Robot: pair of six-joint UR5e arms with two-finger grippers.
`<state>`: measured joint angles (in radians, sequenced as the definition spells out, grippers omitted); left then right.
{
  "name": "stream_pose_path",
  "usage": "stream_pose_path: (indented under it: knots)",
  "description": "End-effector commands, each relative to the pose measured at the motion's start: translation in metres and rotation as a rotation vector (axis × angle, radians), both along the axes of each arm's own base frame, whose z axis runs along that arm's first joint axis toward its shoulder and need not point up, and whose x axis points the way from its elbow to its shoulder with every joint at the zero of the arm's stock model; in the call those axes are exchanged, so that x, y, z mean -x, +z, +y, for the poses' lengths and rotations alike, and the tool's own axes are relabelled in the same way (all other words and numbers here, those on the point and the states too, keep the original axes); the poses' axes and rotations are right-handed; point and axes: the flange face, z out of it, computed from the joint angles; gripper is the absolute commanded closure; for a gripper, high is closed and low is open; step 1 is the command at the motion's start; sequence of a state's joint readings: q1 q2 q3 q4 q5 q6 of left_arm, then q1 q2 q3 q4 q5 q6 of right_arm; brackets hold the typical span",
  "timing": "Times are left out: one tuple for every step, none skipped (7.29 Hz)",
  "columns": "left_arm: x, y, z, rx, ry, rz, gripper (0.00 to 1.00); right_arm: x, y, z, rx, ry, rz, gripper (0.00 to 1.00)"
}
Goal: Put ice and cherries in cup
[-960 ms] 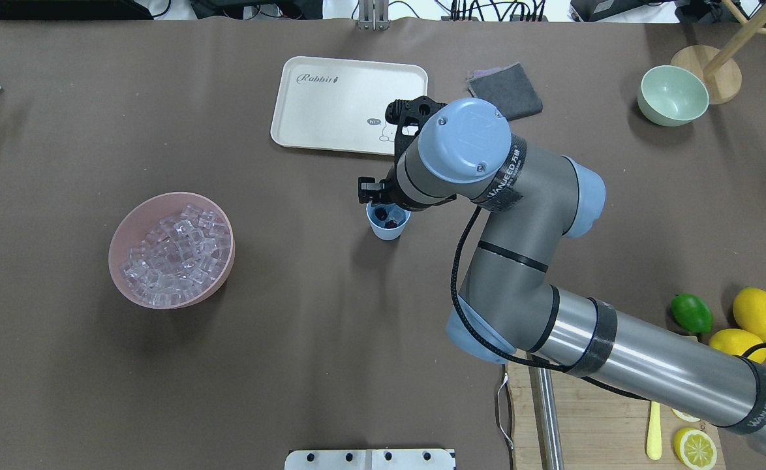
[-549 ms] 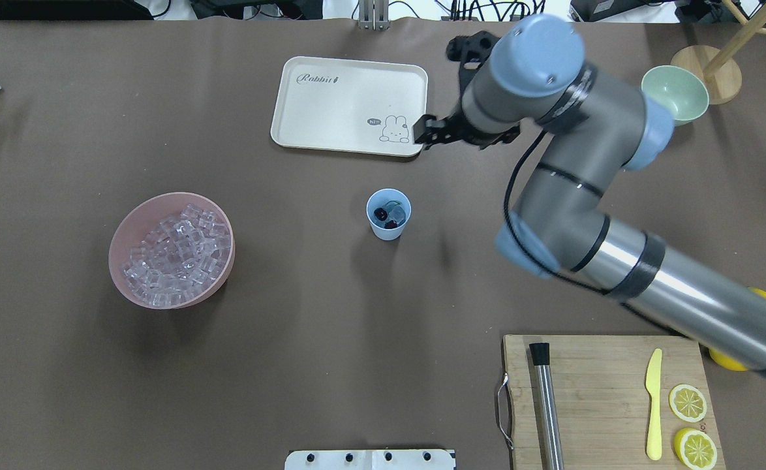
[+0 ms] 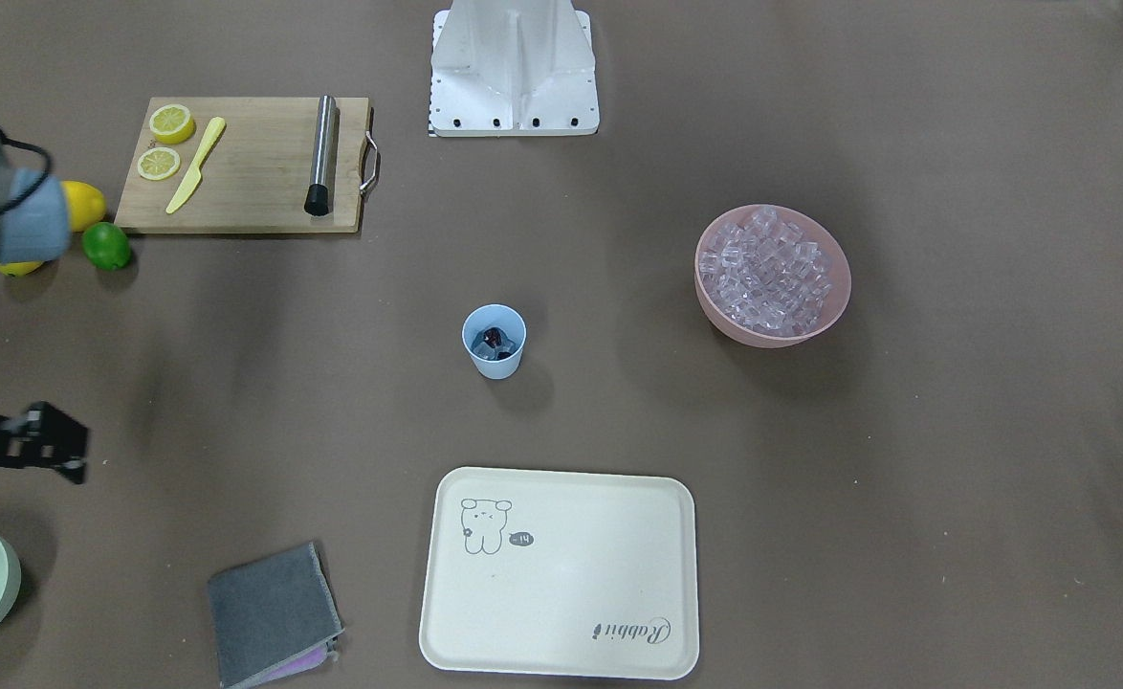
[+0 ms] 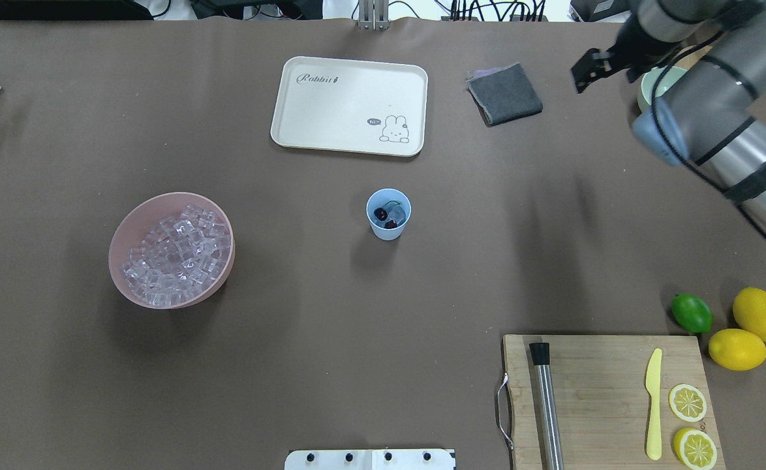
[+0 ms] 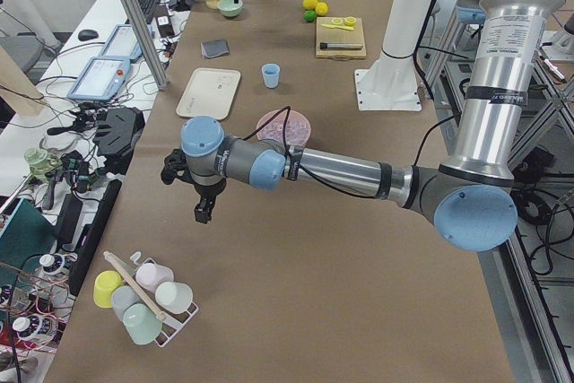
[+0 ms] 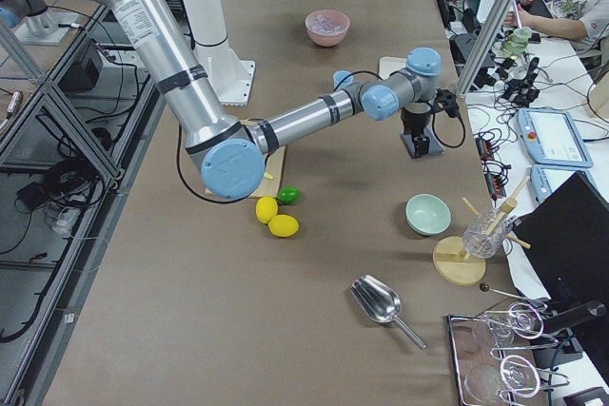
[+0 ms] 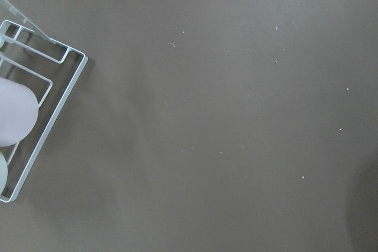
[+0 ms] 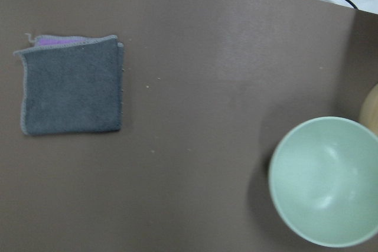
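The light-blue cup (image 4: pixel 389 225) stands upright mid-table, also in the front-facing view (image 3: pixel 494 362). The dark cherries (image 4: pixel 383 215) lie inside it beside a clear ice cube (image 4: pixel 397 211). Many more ice cubes (image 4: pixel 174 251) fill the pink bowl (image 4: pixel 119 232) at the left. My right gripper (image 4: pixel 582 72) is high at the far right, near the pale-green bowl. It looks open and empty in the front-facing view (image 3: pixel 69 445). My left gripper (image 5: pixel 202 213) shows only in the exterior left view, far from the cup. I cannot tell whether it is open or shut.
A cream tray (image 4: pixel 350 104) and a folded grey cloth (image 4: pixel 504 93) lie behind the cup. The pale-green bowl (image 8: pixel 325 181) is at the back right. A cutting board (image 4: pixel 605 391) with knife, lemon slices and steel rod, a lime (image 4: pixel 691 313) and lemons lie front right.
My right arm has swung from above the cup to the far back right, near the pale-green bowl. The cherries stay in the cup.
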<state>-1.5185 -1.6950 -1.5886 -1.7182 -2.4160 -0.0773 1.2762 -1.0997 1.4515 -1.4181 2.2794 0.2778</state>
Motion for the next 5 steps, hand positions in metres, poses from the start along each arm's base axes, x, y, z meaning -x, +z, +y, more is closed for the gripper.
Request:
stream_pose_path:
  knots:
    - [0.013, 0.018, 0.012, 0.026, -0.021, -0.003, 0.02, -0.116, 0.043, 0.006, -0.081, -0.052, -0.076, 0.02]
    - [0.015, 0.024, 0.020, 0.013, -0.023, -0.012, 0.02, -0.117, 0.043, 0.007, -0.090, -0.054, -0.072, 0.02]
    - [0.017, 0.032, 0.025, -0.022, -0.032, -0.035, 0.02, -0.120, 0.056, 0.022, -0.106, -0.076, -0.078, 0.02]
    - [0.020, 0.049, 0.026, 0.000, -0.044, -0.070, 0.02, -0.123, 0.056, 0.046, -0.121, -0.077, -0.079, 0.02]
    - [0.021, 0.050, 0.028, 0.004, -0.047, -0.064, 0.02, -0.118, 0.067, 0.056, -0.113, -0.086, -0.077, 0.02]
